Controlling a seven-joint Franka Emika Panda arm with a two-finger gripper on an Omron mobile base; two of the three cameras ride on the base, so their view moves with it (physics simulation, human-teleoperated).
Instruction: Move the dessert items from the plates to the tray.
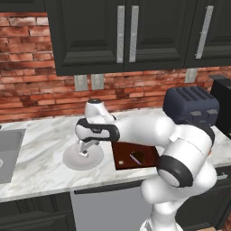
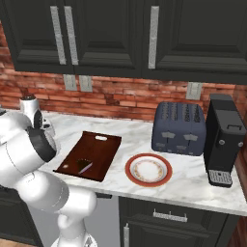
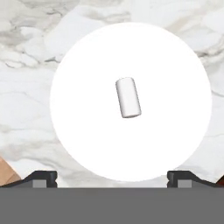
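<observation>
The fingers stood wide open above the round, plain light grey plate, where the small white stubby cylinder lay near its centre. The dark brown wedge sat on the reddish-brown rectangular board beside that plate on the marble tabletop.

Base views flank the tray; hand view looks straight down.

A white marshmallow lies on a plain pale grey plate, on a white countertop veined with grey. A dark brown wedge sits on a dark reddish-brown tray. The second plate is white with a red-orange rim; the toaster is slate blue, against red brick wall.
</observation>
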